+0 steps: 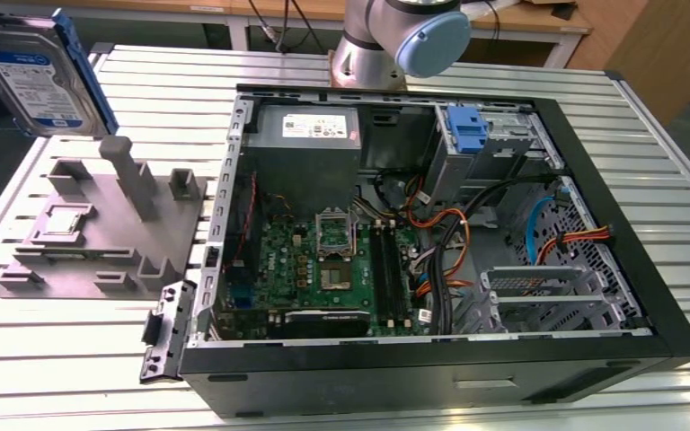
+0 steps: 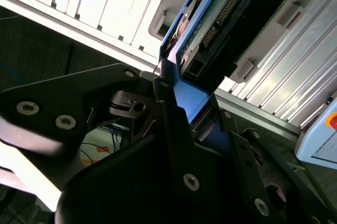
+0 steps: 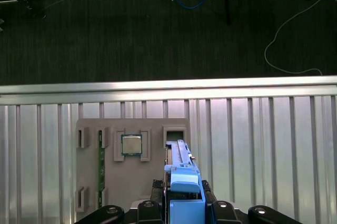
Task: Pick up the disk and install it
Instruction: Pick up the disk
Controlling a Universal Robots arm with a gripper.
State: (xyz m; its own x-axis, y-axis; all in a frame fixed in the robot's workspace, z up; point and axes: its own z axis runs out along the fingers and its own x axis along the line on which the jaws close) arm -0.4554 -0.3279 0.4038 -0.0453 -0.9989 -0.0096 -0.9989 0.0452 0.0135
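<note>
I have the tool [image 2: 185,107] clamped on the disk [image 1: 39,76], held aloft at the exterior view's upper left above the grey fixture [image 1: 93,233]: pickup looks done, while installing it in the open computer case [image 1: 441,368] is not.

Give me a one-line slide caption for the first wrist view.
The gripper holds the disk edge-on above the grey fixture that seats a small square chip.

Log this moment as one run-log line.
gripper: shut on disk | disk: in the air above grey holder | computer case: open, disk not installed
</note>
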